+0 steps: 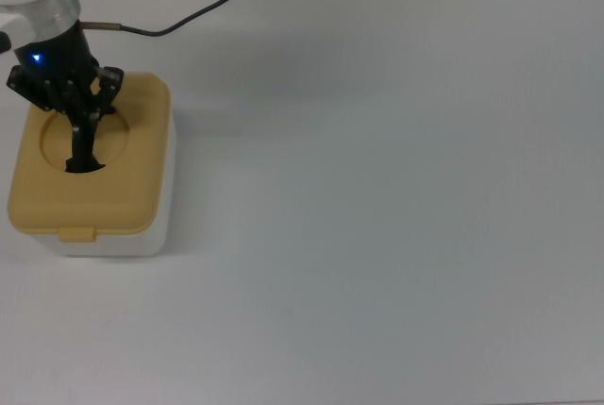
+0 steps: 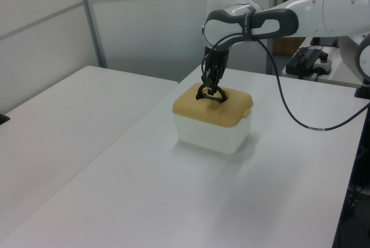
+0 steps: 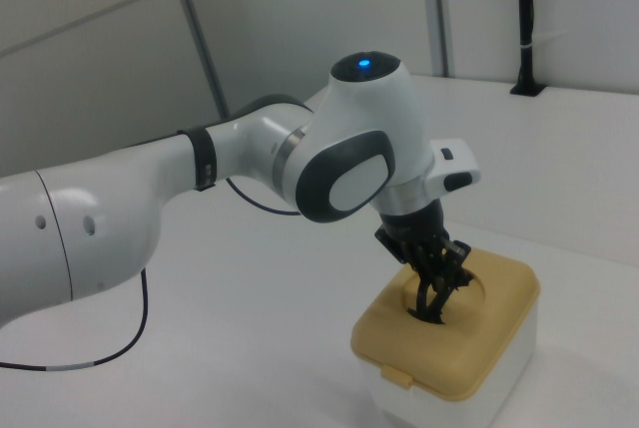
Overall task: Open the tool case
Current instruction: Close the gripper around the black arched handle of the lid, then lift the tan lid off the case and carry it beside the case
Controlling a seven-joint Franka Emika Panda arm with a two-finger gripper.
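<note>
The gripper (image 1: 79,126) stood over the tool case (image 1: 90,167) on the white table (image 1: 396,188), its jaws closed on the upright black handle (image 2: 208,92).

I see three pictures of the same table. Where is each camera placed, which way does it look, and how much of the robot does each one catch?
Top view: overhead, looking straight down on the white table; only the gripper and white wrist show, over the tool case.
Left view: off one side of the table, looking across; the arm reaches in from the left view's right.
Right view: close behind the arm, looking down along it to the case.
All three share the tan lid, its black handle and the gripper on it.
</note>
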